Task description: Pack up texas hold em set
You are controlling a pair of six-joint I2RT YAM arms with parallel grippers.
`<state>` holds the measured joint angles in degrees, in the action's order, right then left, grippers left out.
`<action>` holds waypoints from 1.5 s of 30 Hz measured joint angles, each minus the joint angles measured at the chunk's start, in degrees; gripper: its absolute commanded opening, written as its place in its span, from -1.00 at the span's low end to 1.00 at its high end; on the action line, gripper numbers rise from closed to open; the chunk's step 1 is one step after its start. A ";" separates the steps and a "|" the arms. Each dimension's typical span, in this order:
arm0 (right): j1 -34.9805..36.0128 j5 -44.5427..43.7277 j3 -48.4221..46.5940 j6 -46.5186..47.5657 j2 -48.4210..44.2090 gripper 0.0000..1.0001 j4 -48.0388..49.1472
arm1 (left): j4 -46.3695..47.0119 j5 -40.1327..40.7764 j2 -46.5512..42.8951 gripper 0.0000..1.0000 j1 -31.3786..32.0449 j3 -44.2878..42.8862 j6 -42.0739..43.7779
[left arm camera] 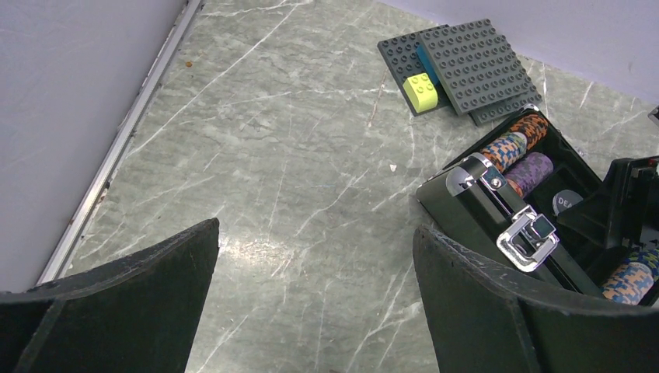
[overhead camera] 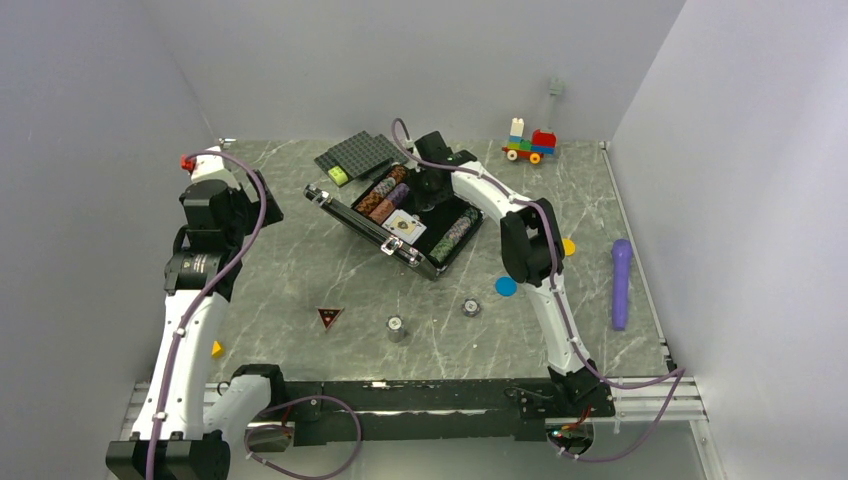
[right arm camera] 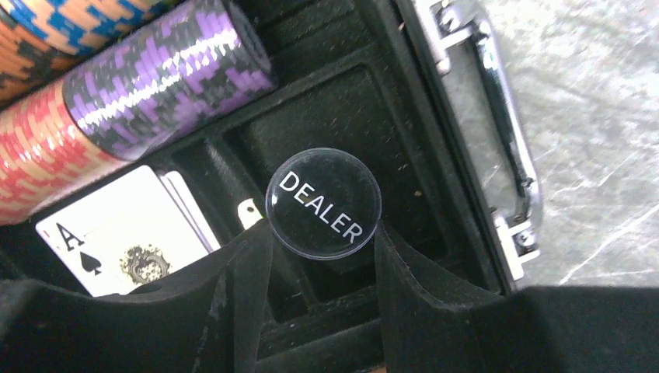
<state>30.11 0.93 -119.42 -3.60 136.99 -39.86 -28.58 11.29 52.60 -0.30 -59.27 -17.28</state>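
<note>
The black briefcase [overhead camera: 372,232] lay open and askew, a little behind the middle of the grey marbled table [overhead camera: 300,270], with its silver-trimmed front wall toward the arms. Left of the briefcase the slab ran bare to a metal edge strip [left arm camera: 116,148] and the wall. The left gripper [left arm camera: 315,233] hung there above the surface, jaws spread wide with nothing between them.

In front of the briefcase lay two small grey chip stacks [overhead camera: 396,328], a blue disc [overhead camera: 506,286] and a dark triangle [overhead camera: 329,318], all apart from one another. Right of the briefcase sat a yellow disc [overhead camera: 568,246], and farther right a purple tool [overhead camera: 621,283] near the table's edge. Dark grey baseplates [overhead camera: 360,155] carrying a yellow-green brick [overhead camera: 339,176] lay just behind the briefcase. A toy car [overhead camera: 529,145] stood well off, behind and to the right.

Plain pale walls [overhead camera: 400,60] closed in the table on three sides.

The right gripper [right arm camera: 322,233] was down inside the briefcase. Its fingers [right arm camera: 249,272] were drawn partway in, pinching the rim of a clear round dealer button [right arm camera: 323,203] over a black tray pocket near the handle-side wall. Chip rows [overhead camera: 383,193] filled the channels beside that pocket, and cards [right arm camera: 116,241] lay face up next to them.

The button read "DEALER" in white capitals. The top card showed an "A" over a spade.
</note>
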 measured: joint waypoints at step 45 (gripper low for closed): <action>-29.64 -4.50 29.66 -8.57 -34.86 0.61 -0.24 | -1.07 -1.99 -2.19 0.97 0.00 0.83 0.46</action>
<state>0.47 -3.57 -89.76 -12.16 102.13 -40.10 -29.65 9.30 50.41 -0.30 -58.43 -16.82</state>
